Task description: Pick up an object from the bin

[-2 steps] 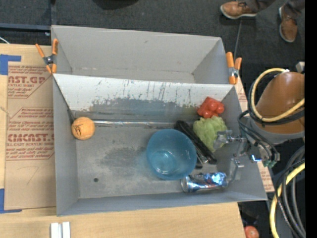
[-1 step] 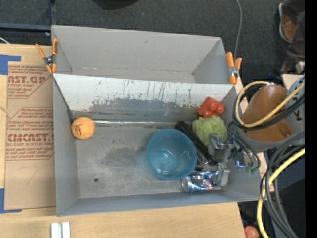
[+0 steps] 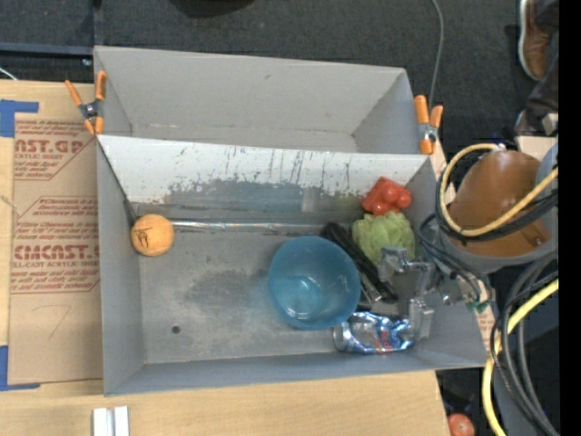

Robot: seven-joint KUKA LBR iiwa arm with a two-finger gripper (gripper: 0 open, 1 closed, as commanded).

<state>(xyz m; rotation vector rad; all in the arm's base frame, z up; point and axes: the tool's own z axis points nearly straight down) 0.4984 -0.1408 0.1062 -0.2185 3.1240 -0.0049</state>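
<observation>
gripper (image 3: 410, 309) hanging low in the bin's (image 3: 218, 321) right corner
it is hovering beside a crushed can (image 3: 370, 336); can't tell how open it is

Robot lab: cabled arm (image 3: 495, 205) beside a grey metal bin (image 3: 245, 98), dark carpet (image 3: 327, 21)

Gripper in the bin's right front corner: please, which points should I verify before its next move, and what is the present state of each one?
1. Gripper stands over the right front corner, by the crushed silver can: ok.
2. Can actually gripped: cannot tell.
3. Room beside the can: blue bowl crowds its left end: not ok.
4. Black stick-like thing runs from the bowl's far side towards the gripper; contact: cannot tell.
5. Green leafy toy and red toy lie behind the gripper, apart from the can: ok.
6. Orange ball lies far off at the left: ok.
</observation>
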